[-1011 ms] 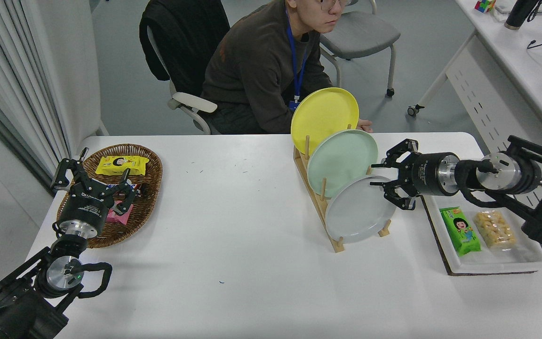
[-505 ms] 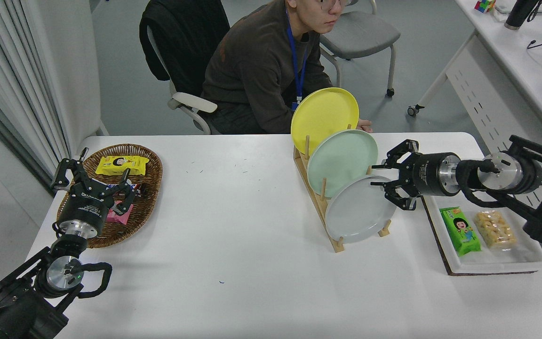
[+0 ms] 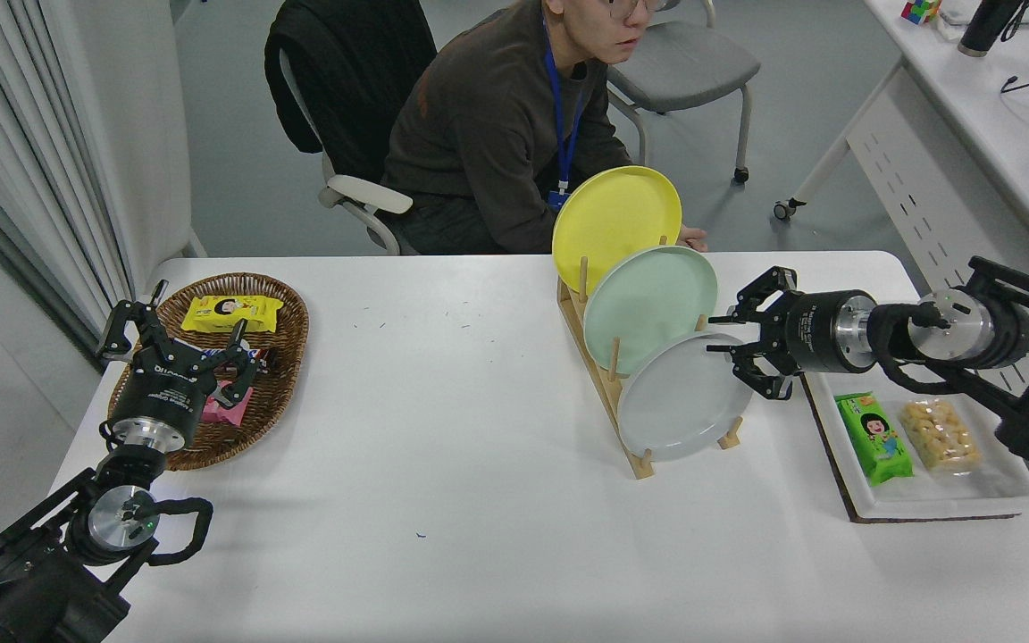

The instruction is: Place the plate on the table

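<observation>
The pale grey plate [image 3: 682, 397] stands on edge in the front slot of a wooden rack [image 3: 608, 393] on the white table [image 3: 443, 446]. A mint green plate [image 3: 648, 299] and a yellow plate [image 3: 614, 219] stand behind it in the same rack. My right gripper [image 3: 729, 346] is mostly closed and points left, its fingertips just at the grey plate's upper right rim, not closed on it. My left gripper [image 3: 177, 338] is parked open at the lower left, over a wicker basket.
A wicker basket [image 3: 278, 308] with snack packs sits at the left. A white tray [image 3: 988, 487] with a green pack and a snack bag lies at the right, under my right arm. A person [image 3: 497, 134] sits at the far side, a hand behind the rack.
My right gripper has drawn back slightly to the right, by a few pixels. The plates and left arm have not moved.
</observation>
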`<move>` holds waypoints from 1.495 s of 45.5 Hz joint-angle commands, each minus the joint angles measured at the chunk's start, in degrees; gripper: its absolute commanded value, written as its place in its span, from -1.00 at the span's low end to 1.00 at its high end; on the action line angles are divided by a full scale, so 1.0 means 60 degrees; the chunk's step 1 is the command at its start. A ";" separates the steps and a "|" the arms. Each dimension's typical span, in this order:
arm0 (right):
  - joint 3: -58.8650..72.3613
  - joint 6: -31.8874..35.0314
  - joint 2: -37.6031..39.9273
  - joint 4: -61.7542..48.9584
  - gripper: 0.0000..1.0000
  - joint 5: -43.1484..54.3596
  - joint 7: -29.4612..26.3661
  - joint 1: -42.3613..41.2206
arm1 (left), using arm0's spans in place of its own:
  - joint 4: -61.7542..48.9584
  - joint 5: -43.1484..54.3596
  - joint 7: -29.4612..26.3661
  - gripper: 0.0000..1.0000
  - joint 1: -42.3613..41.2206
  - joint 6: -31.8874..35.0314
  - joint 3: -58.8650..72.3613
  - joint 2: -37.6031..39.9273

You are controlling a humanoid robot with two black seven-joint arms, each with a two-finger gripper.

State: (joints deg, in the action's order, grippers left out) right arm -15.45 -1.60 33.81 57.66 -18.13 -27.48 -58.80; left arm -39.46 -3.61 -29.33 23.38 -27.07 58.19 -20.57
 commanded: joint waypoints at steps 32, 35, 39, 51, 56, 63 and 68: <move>-0.0091 -0.0216 0.0122 0.0102 -0.54 -0.0114 -0.0078 -0.0043 | 0.0000 0.0001 0.0010 0.96 0.0000 0.0000 0.0000 0.0000; -0.0077 -0.0231 0.0122 0.0102 -0.54 -0.0099 -0.0078 -0.0101 | 0.0000 0.0001 0.0010 0.96 0.0000 0.0000 0.0000 0.0000; -0.0018 -0.0245 0.0122 0.0088 -0.54 -0.0099 -0.0078 -0.0160 | 0.0000 0.0001 0.0010 0.96 0.0000 0.0000 0.0000 0.0000; -0.0003 -0.0289 0.0122 0.0073 -0.60 -0.0114 -0.0078 -0.0160 | 0.0000 0.0001 0.0010 0.96 0.0000 0.0000 0.0000 0.0000; -0.0003 -0.0289 0.0107 0.0073 -0.60 -0.0114 -0.0078 -0.0160 | 0.0000 0.0001 0.0010 0.96 0.0000 0.0000 0.0000 0.0000; -0.0003 -0.0289 0.0107 0.0087 -0.61 -0.0129 -0.0092 -0.0189 | 0.0000 0.0001 0.0010 0.96 0.0000 0.0000 0.0000 0.0000; -0.0003 -0.0289 0.0107 0.0073 -0.64 -0.0129 -0.0165 -0.0190 | 0.0000 0.0001 -0.0004 0.96 0.0000 0.0000 0.0000 0.0000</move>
State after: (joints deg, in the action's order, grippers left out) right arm -15.50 -3.30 34.48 58.12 -18.84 -28.03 -59.82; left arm -39.46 -3.61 -29.29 23.38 -27.07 58.19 -20.57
